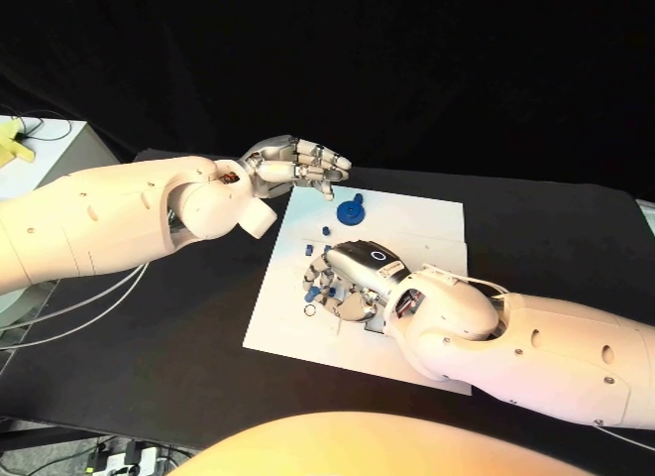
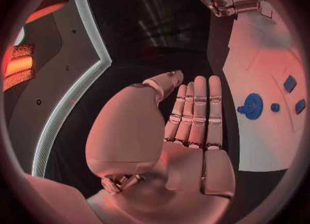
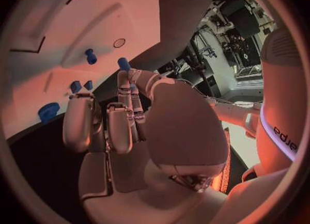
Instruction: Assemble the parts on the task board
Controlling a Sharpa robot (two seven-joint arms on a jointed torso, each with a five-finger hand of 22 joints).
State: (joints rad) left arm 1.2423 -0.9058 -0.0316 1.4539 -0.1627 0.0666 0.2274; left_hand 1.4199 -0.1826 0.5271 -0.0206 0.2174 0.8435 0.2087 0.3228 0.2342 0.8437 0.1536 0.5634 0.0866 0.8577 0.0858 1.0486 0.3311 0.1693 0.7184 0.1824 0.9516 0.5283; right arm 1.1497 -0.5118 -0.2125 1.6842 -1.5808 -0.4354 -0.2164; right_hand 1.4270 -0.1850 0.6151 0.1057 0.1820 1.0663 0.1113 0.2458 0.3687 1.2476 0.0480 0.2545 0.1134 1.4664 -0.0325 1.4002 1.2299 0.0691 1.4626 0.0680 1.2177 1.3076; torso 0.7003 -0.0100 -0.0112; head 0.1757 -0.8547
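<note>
The right hand [image 1: 349,283] hovers over the task board's [image 1: 413,223] near-left part, pinching a small blue part [image 3: 123,64] at its fingertips; seat it squarely. Beyond, a blue disc [image 1: 352,211] lies near the far edge, where the left hand [image 1: 301,164] hangs, fingers pressed together, holding nothing.

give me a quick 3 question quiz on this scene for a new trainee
1. True or false: the left hand holds a blue part.
2. Which hand is over the board?
   A. left
   B. right
   C. both
3. Fill in: the round blue part lies on the board's ____ end, nearer the left hand.

Key
1. False. In the left wrist view its fingers are straight and together, with nothing in them.
2. B. The right hand is over the board's middle, among small blue parts; the left hand is off the board's far corner.
3. far
</note>
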